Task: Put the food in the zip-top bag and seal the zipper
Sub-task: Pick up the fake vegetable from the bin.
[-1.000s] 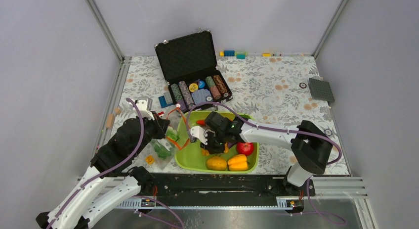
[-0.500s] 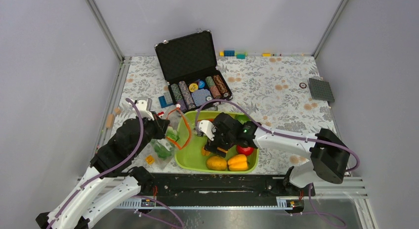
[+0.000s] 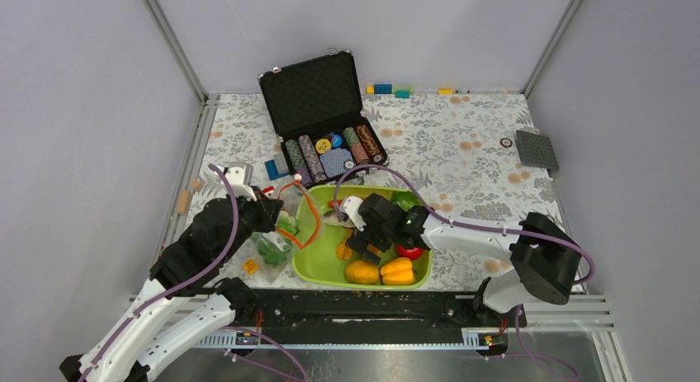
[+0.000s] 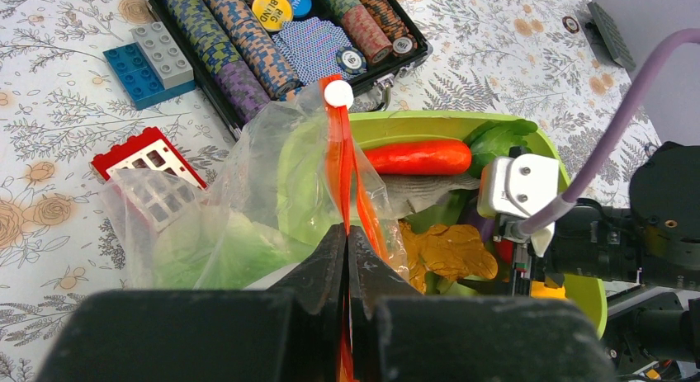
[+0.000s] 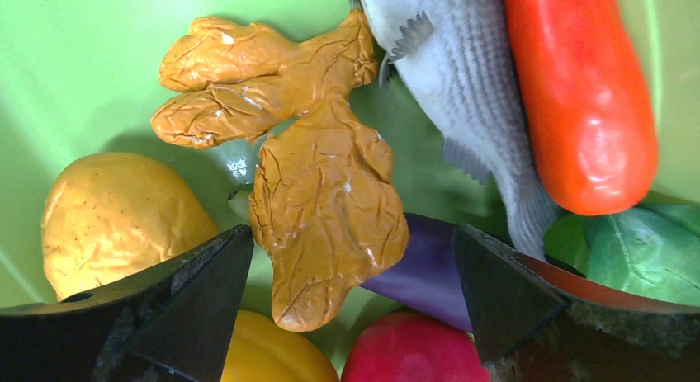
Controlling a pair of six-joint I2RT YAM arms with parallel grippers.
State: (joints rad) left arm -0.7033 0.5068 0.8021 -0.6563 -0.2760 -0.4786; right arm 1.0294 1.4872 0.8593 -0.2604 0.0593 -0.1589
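Pinching the orange-red zipper strip (image 4: 337, 163) of the clear floppy bag (image 4: 248, 151) at the left edge of the lime-green tray (image 4: 413, 120), left gripper (image 4: 347, 254) has green lettuce (image 4: 215, 254) bagged, right gripper (image 5: 351, 242) spread over unbagged ginger root beside silver fish (image 5: 470, 93), orange carrot (image 5: 578, 101), mouth unsealed.

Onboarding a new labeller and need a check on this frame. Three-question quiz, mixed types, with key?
1. True or false: the left gripper is clamped on the zipper of the zip-top bag.
2. Which item is centred under the open right gripper? A carrot; B ginger root; C poker chips.
3. Short answer: which food already shows through the bag's clear plastic?

Key: 1 true; 2 B; 3 the green lettuce.
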